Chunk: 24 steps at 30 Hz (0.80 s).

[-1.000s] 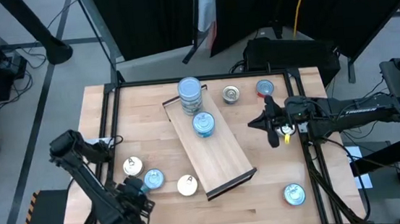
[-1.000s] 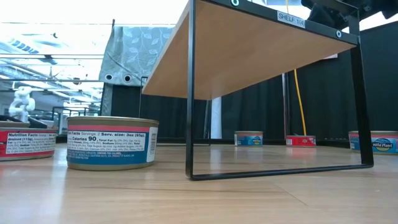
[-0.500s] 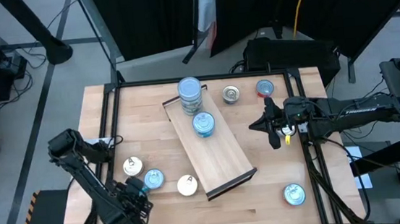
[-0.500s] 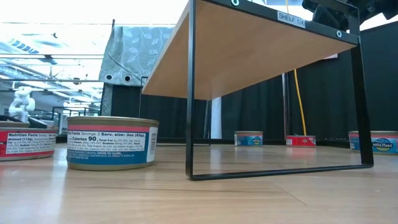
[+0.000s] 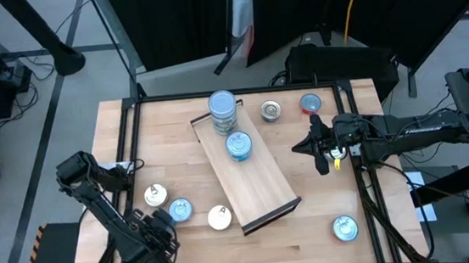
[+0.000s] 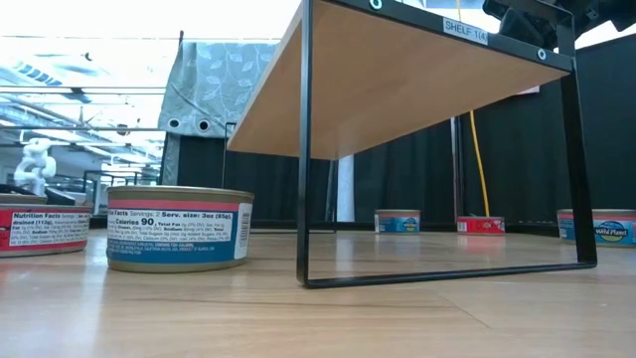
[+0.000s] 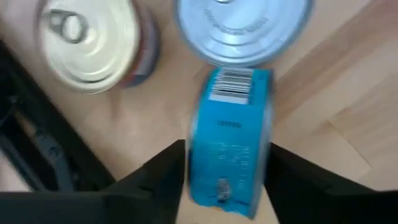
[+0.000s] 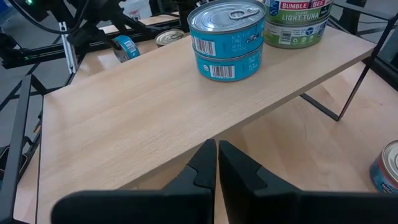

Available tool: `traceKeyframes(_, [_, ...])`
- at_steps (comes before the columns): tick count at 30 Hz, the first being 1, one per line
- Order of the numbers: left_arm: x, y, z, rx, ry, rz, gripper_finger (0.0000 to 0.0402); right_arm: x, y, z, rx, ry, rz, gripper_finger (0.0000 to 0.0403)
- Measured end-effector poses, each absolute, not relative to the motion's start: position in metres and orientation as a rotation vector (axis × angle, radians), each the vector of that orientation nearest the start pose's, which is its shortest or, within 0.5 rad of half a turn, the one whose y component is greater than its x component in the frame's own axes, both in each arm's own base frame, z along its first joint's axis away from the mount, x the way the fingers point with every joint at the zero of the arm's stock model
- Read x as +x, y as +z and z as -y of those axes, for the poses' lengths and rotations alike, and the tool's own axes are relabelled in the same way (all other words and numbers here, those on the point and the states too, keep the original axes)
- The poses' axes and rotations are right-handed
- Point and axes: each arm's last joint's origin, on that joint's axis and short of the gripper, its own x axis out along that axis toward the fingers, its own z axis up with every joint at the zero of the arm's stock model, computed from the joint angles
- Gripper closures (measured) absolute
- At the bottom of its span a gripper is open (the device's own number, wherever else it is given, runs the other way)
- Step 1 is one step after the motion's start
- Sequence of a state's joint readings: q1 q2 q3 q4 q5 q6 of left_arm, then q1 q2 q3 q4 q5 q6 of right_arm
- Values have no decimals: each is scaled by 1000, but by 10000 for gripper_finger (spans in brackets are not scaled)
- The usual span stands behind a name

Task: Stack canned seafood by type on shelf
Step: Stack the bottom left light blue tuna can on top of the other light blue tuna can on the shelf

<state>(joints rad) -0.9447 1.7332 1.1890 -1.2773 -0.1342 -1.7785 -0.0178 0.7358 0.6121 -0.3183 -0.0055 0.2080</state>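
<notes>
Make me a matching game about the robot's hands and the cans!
Things:
1. left hand
2. right hand
3. stack of two teal cans
4. red-topped can

Places or states:
A. on the shelf
B. on the table, off the shelf
C. shut, holding nothing
D. gripping a blue can tipped on its edge

Pairs: 1-D, 2-C, 3-A, 4-B

Shelf (image 5: 254,181) diagonal mid-table; 2 tin stacks (image 5: 223,107) at far end.
</notes>
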Motion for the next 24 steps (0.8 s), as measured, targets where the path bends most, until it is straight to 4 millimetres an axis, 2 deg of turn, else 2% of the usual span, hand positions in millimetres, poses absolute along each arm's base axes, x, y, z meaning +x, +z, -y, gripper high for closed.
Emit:
traceKeyframes(5, [167,190,224,-415,820,-1386,257,162,269,3,210,-58,-439,394])
traceKeyframes(12, [170,195,224,-408,802,-1300,262,162,269,3,210,-58,-439,394])
traceKeyframes(17, [177,232,226,-403,722,-1186,262,162,269,3,210,-59,-439,394])
traceKeyframes(19, [178,253,226,-402,696,-1126,262,162,269,3,206,-58,-439,394])
traceKeyframes(24, [184,311,207,-326,637,-766,262,163,270,3,182,-56,-420,394])
